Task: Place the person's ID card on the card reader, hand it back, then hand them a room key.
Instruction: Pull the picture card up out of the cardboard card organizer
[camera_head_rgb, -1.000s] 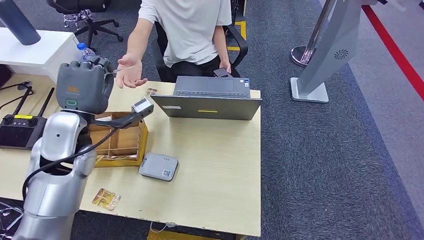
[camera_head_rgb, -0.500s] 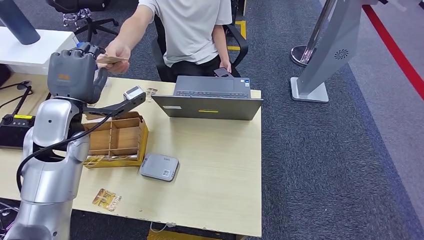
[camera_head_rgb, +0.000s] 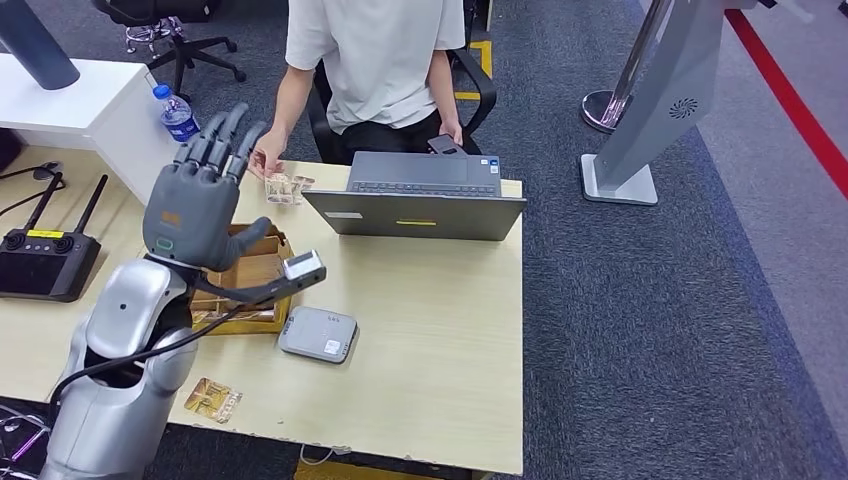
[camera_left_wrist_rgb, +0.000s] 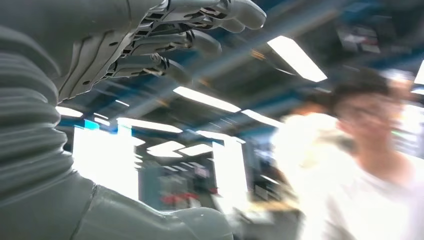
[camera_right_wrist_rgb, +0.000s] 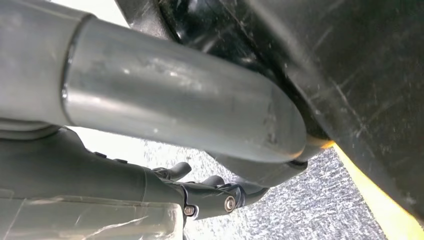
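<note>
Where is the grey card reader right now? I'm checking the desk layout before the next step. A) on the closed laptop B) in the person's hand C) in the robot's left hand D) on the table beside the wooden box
D: the card reader lies flat on the table, just beside the wooden box, with nothing holding it.

My left hand looks matt grey plastic, on a smooth brushed-silver metal arm. Below it lies a pale wood-grain table; beside it, a cardboard-brown box and a smooth grey plastic card reader.
</note>
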